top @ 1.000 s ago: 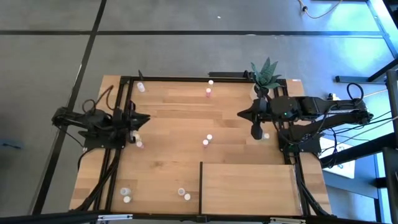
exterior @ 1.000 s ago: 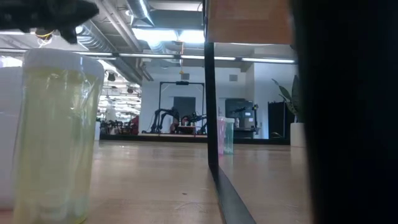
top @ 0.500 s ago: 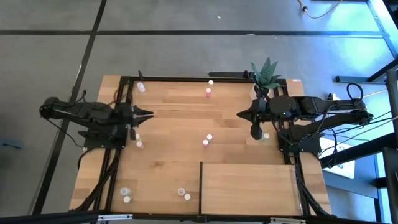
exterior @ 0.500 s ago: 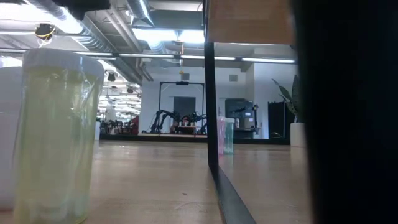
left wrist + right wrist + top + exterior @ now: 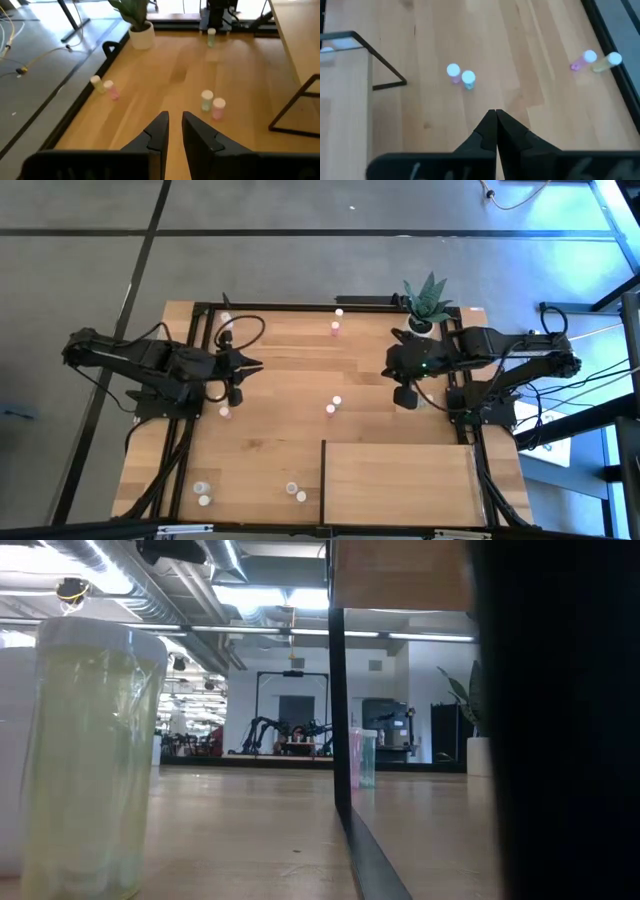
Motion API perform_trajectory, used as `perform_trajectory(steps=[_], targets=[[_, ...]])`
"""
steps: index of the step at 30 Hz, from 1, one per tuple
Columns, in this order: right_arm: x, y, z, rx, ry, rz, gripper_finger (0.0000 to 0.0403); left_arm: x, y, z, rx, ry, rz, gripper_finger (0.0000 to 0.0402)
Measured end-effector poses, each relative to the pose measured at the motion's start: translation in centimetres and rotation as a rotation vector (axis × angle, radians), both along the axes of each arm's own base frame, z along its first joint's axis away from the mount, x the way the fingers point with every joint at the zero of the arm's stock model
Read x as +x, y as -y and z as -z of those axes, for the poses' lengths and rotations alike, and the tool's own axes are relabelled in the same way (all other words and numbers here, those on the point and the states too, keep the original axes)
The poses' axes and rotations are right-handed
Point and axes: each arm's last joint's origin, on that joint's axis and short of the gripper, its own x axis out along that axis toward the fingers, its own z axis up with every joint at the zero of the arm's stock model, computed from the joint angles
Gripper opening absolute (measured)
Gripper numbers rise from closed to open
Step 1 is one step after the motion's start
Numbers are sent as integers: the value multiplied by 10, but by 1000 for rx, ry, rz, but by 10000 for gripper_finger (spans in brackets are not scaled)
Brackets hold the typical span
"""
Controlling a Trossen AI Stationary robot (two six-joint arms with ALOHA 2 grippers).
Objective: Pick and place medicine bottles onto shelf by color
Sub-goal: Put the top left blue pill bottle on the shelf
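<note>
Left gripper [image 5: 172, 131] jaws slightly apart, right gripper [image 5: 495, 125] jaws together, both above the tabletop [image 5: 290, 370]

The medicine bottles stand upright and scattered on the counter. A pink one [image 5: 335, 329] and a pale yellow one [image 5: 339, 312] are near the far edge. In the middle, a pink bottle [image 5: 330, 410] and a greenish bottle [image 5: 337, 401] stand just beside each other. More small bottles stand near the front edge [image 5: 203, 500]. The shelf [image 5: 398, 480], a pale wood panel with a thin dark edge, carries no bottle.
</note>
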Motion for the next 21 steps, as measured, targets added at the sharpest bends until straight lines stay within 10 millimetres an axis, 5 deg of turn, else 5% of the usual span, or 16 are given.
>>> perform_trajectory(steps=[5,21], targets=[[16,-3,1,-3,-29,-59,34,3,1,2,-16,-6,-9,47],[47,-6,13,-135,-27,-228,219,2,0,1,-17,-2,-9,47]])
